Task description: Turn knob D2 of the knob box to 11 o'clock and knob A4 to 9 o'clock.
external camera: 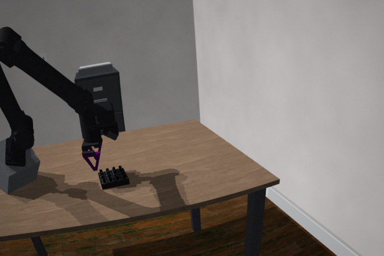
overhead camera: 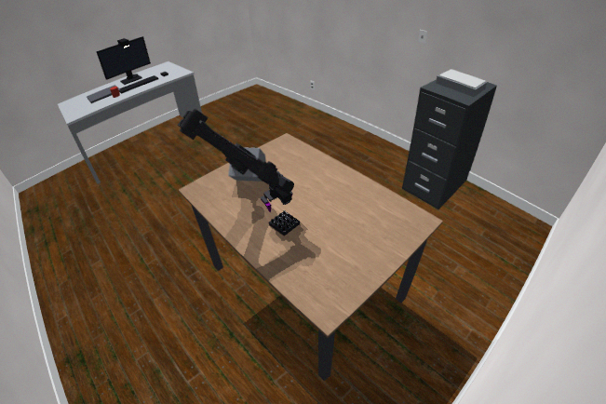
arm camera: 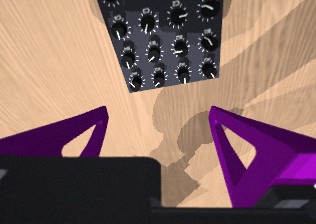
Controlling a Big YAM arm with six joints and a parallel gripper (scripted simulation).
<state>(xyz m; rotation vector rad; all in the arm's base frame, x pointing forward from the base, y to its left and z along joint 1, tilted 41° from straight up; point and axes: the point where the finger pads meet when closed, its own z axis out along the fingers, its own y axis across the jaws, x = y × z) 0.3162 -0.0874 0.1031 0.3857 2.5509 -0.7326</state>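
The black knob box [overhead camera: 284, 232] [external camera: 116, 183] [arm camera: 168, 63] stands on the table. My gripper [overhead camera: 268, 208] [external camera: 95, 169] [arm camera: 158, 111] is open and empty, its purple fingertips above the table just beside the box, on the arm-base side. In the wrist view the names lie above their knobs, so row A is the row nearest my fingers. Knob A4 [arm camera: 136, 82] is at that row's left end; its white line shows on its lower left. Row D is at the far side, mostly cut off by the top edge; D2 is out of the wrist view and too small to read elsewhere. The socket is not visible.
The wooden table [overhead camera: 360, 205] [external camera: 216, 163] bears the grey arm base [overhead camera: 238, 172] [external camera: 7, 173]. Arm shadows fall across the table and part of the box. A filing cabinet [overhead camera: 437, 142] [external camera: 99, 78] and a desk [overhead camera: 169, 71] with a monitor [overhead camera: 122, 59] stand away from the table.
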